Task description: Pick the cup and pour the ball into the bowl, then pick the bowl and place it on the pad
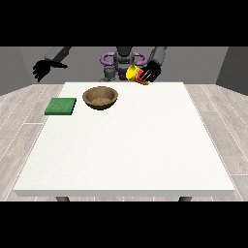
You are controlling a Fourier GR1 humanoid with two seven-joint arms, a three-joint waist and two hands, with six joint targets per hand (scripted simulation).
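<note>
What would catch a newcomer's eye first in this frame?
Most striking is the yellow and red cup, tipped sideways above the table's far edge in the hand at the view's right. Next comes the brown bowl on the white table, with a green pad to its left. The hand at the view's left hangs raised off the table.

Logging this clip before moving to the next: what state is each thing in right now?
cup: lifted off the table, tilted, held by the hand at the view's right.
bowl: upright on the table, no ball visible inside.
pad: flat on the table, nothing on it.
hand at the view's right: fingers curled round the cup.
hand at the view's left: raised beside the table, holding nothing.
</note>
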